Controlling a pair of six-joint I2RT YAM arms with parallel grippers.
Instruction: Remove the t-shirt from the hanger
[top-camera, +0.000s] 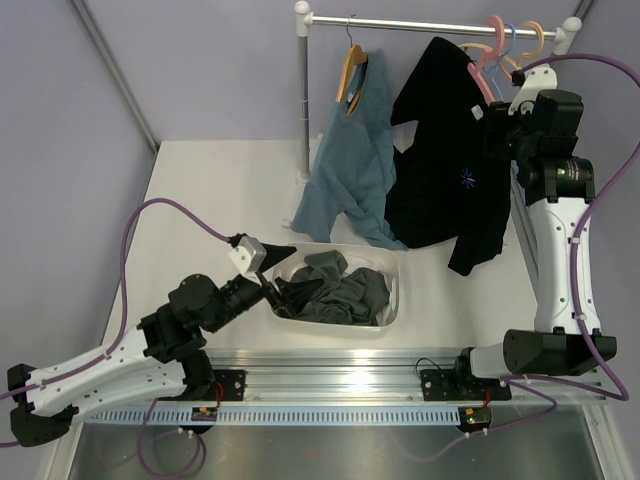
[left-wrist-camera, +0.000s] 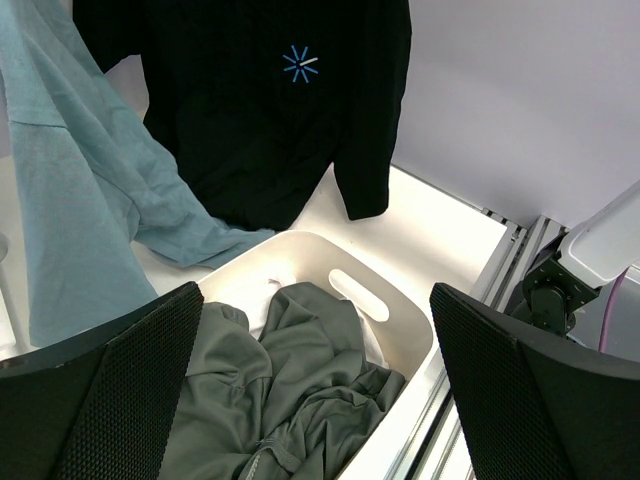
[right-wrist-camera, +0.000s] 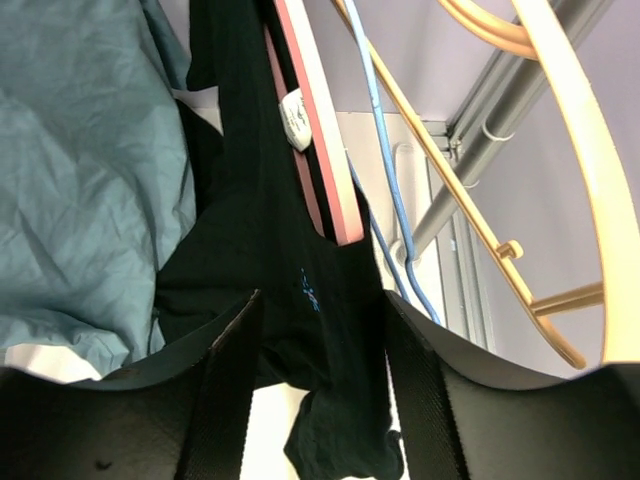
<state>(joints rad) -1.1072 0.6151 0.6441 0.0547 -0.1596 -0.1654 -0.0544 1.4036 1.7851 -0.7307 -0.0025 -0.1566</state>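
Black t-shirt (top-camera: 445, 170) hangs on pink hanger (right-wrist-camera: 322, 150), right end of rail (top-camera: 430, 24). Right tool (right-wrist-camera: 320, 385) straddles its fabric; can't tell if it's gripping. Left tool (left-wrist-camera: 318, 385) spread wide above white bin (left-wrist-camera: 405, 310).

Blue-grey shirt (top-camera: 350, 160) on wooden hanger (top-camera: 351, 68); white tub (top-camera: 392, 300) of grey clothes (top-camera: 340, 290).

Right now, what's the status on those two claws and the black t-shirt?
Left gripper open over the bin. Right gripper astride the t-shirt, grip unclear. It hangs on the hanger. Wooden hangers close beside.
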